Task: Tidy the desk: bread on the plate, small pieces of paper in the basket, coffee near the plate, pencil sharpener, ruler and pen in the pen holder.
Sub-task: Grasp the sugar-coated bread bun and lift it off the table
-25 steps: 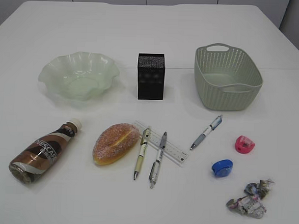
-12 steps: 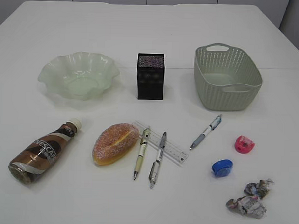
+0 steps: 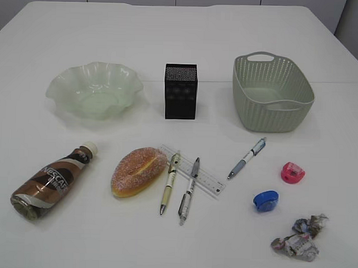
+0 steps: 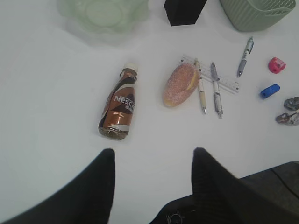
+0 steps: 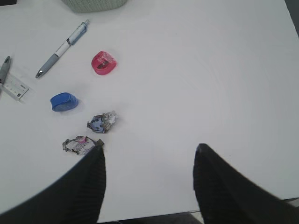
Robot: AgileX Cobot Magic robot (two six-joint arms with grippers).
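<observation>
No item has been moved; the task stands at its first step, by the look of the layout. The table [image 3: 182, 40] carries, at the back, the basket [image 3: 272, 93] on the right, the plate [image 3: 95, 91] (a wavy green glass dish) on the left and the black pen holder [image 3: 180, 91] between them. All three appear empty.

In front lie the coffee bottle [image 3: 48, 181] on its side at the left, well apart from the plate, then the bread [image 3: 138, 171], with the ruler [image 3: 195, 177] just beside it. Two pens [image 3: 171, 184] rest across the ruler; a third pen [image 3: 247, 157] lies nearer the basket. At the right are a pink sharpener [image 3: 293, 172], a blue sharpener [image 3: 265, 200] and two paper scraps [image 3: 299, 237].

The left gripper [image 4: 152, 163] hangs above bare table near the bottle, jaws spread and empty. The right gripper [image 5: 149, 161] hangs beside the scraps, likewise spread and empty.

Next move, as a judgement: each arm descends on its nearest item, right to a scrap, left to the bottle or bread.
</observation>
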